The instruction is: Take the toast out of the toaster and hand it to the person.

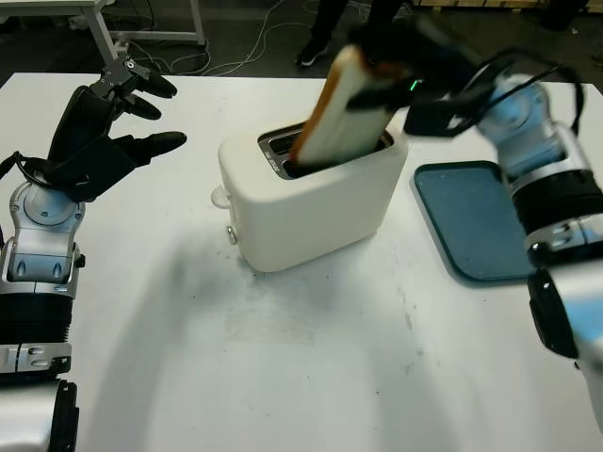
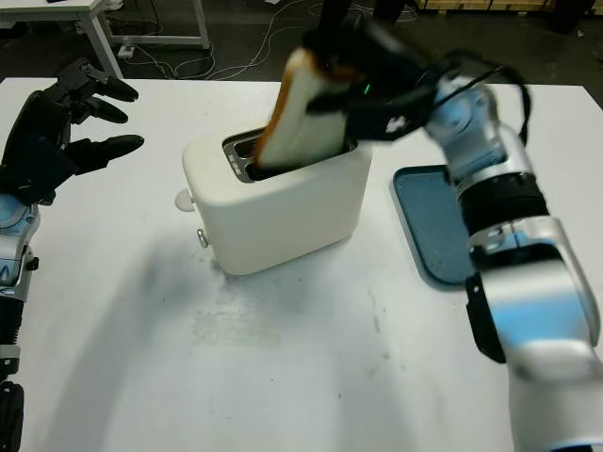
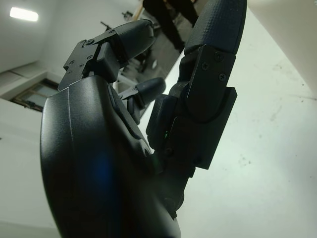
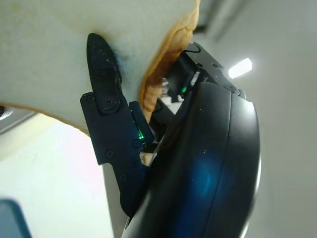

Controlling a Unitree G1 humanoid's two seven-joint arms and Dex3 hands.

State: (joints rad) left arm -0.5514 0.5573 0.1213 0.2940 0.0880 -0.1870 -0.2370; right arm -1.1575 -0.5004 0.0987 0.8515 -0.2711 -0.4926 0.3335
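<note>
A white toaster point(image 1: 311, 202) stands mid-table. A slice of toast point(image 1: 341, 108) leans out of its slot, tilted to the right, its lower end still inside. My right hand point(image 1: 400, 71) is shut on the upper part of the toast point(image 4: 74, 54), one black finger point(image 4: 106, 99) pressed flat on the bread. My left hand point(image 1: 113, 122) is open, held above the table to the left of the toaster point(image 2: 273, 207). Behind the far table edge stand a person's legs point(image 1: 325, 24).
A dark blue tray point(image 1: 476, 221) lies on the white table point(image 1: 311, 358) to the right of the toaster, under my right forearm. Cables and table legs point(image 1: 151, 33) sit on the dark floor beyond the far edge.
</note>
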